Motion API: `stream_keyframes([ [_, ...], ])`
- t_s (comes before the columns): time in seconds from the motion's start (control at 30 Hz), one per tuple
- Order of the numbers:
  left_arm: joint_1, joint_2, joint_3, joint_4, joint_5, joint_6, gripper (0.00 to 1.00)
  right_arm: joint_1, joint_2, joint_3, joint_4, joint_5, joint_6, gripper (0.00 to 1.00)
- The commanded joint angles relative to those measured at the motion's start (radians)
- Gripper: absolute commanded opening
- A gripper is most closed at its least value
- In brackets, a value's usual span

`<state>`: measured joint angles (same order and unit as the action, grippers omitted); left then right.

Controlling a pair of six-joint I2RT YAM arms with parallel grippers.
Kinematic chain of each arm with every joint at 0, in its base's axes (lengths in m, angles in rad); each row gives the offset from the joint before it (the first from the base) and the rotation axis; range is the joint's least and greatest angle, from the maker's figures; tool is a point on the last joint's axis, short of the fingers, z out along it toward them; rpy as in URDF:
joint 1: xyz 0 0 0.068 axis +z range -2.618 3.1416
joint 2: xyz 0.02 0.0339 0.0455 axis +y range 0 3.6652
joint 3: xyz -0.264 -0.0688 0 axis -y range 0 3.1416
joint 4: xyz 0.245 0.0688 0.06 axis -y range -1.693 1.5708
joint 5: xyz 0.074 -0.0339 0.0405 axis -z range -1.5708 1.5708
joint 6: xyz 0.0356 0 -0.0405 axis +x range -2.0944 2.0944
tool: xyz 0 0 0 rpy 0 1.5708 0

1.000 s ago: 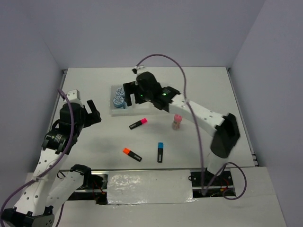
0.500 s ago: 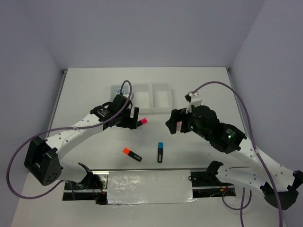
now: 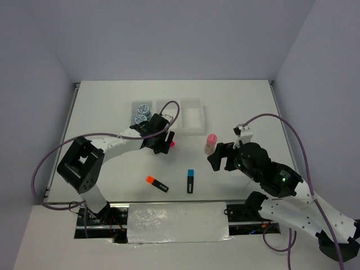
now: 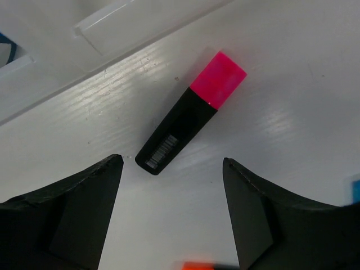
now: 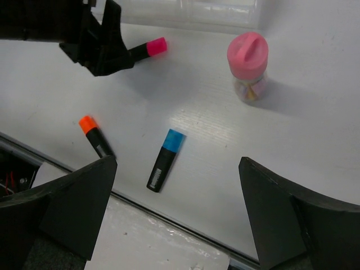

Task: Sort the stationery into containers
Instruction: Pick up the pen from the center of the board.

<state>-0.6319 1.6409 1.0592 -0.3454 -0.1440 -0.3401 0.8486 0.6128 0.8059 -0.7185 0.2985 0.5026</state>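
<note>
Backdrop on my feed: a white surface boxed in by pale walls.

From the overhead camera I see a matte white surface (image 3: 253, 107); close up on the wrist feeds it shows fine parallel ribbing and a soft glare. A plain lavender-grey back wall (image 3: 180, 39) rises behind it. A left wall (image 3: 28, 112) and a right wall (image 3: 326, 112) of the same shade close the sides. Thin metal edging (image 3: 288, 140) runs down the right border. Along the near edge lies a crinkled, shiny sheet (image 3: 177, 223), and beside it I can make out a dark gap (image 5: 14, 171) with thin red wires inside.
</note>
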Motion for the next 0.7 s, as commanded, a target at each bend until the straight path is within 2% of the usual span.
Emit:
stream_keyframes([
  [0.0,-0.002,0.055,0.045,0.095,-0.014,0.119,0.84,0.006,-0.031,-0.027,0.037,-0.053,0.013,0.97],
  [0.23,0.0,0.134,0.071,0.132,-0.003,0.187,0.85,0.006,-0.11,-0.031,-0.028,-0.056,0.004,0.96],
  [0.3,0.0,0.169,0.077,0.12,0.009,0.188,0.82,0.006,-0.12,-0.028,-0.041,-0.052,0.002,0.96],
  [0.43,0.0,0.209,0.062,0.117,0.006,0.177,0.7,0.006,-0.128,-0.019,-0.039,-0.055,-0.009,0.96],
  [0.47,0.0,0.214,0.058,0.118,0.003,0.174,0.7,0.006,-0.128,-0.016,-0.038,-0.056,-0.01,0.96],
  [0.67,-0.015,0.142,0.005,0.129,0.04,0.144,0.3,0.007,-0.107,0.007,-0.027,-0.056,-0.021,0.96],
])
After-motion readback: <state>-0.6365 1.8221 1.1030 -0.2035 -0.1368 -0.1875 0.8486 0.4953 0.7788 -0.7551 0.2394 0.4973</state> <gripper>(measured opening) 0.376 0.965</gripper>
